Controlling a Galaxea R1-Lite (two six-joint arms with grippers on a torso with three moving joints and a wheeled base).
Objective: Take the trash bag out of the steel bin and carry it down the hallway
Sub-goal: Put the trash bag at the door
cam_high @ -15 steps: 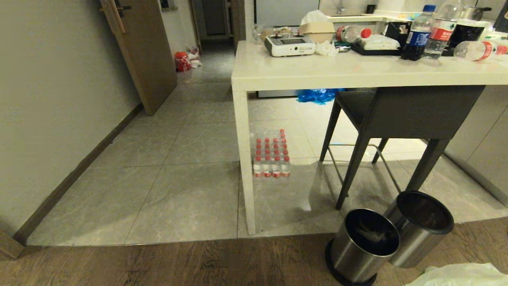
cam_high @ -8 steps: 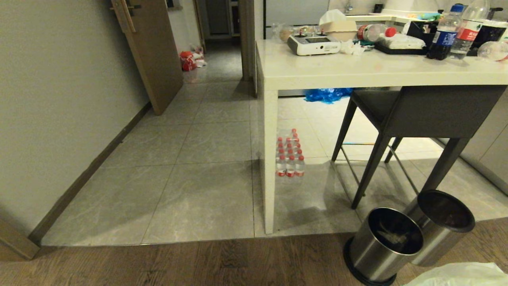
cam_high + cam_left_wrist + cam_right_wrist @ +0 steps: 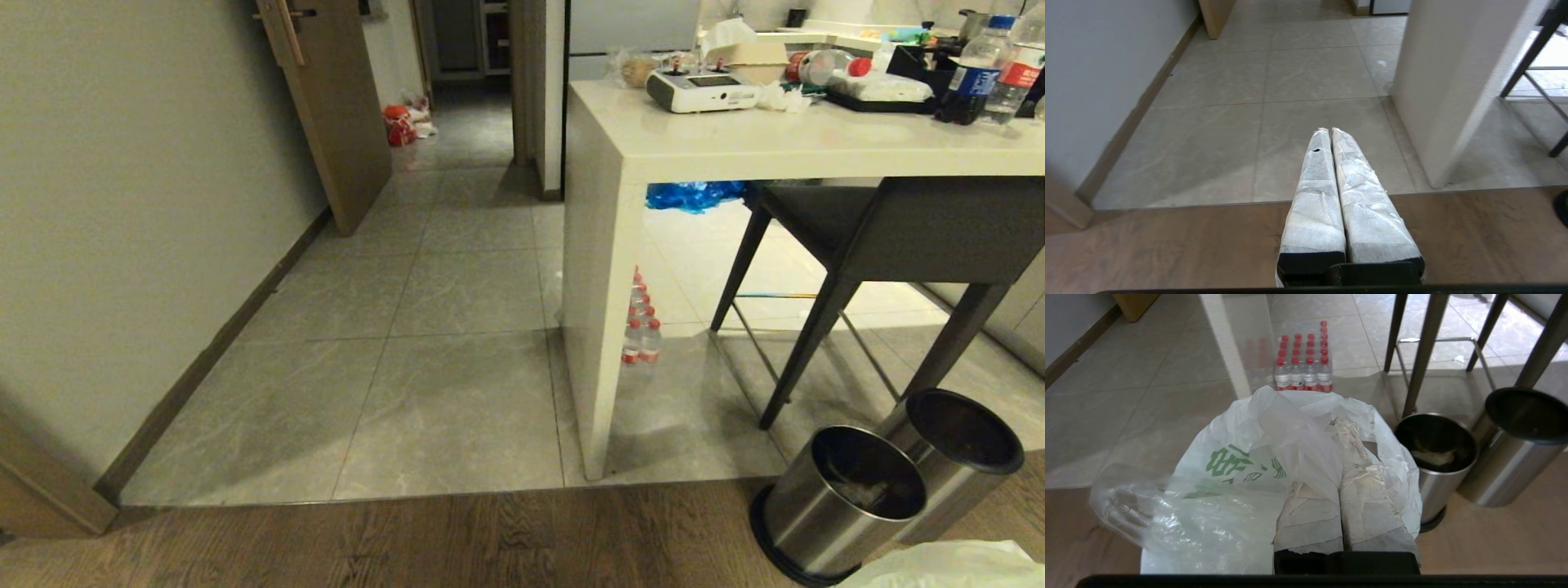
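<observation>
right end effector (image 3: 1345,473) clamped on trash bag (image 3: 1241,486) beside steel bin (image 3: 1435,457); left end effector (image 3: 1329,130) closed, empty.

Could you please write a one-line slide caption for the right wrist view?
Right gripper shut on the trash bag, out of the steel bin, above the floor.

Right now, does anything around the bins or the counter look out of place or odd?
Not really. The steel bin and the second bin behind it both stand upright on the floor. A pack of water bottles sits on the floor by the counter leg. The right hand holds the trash bag.
</observation>
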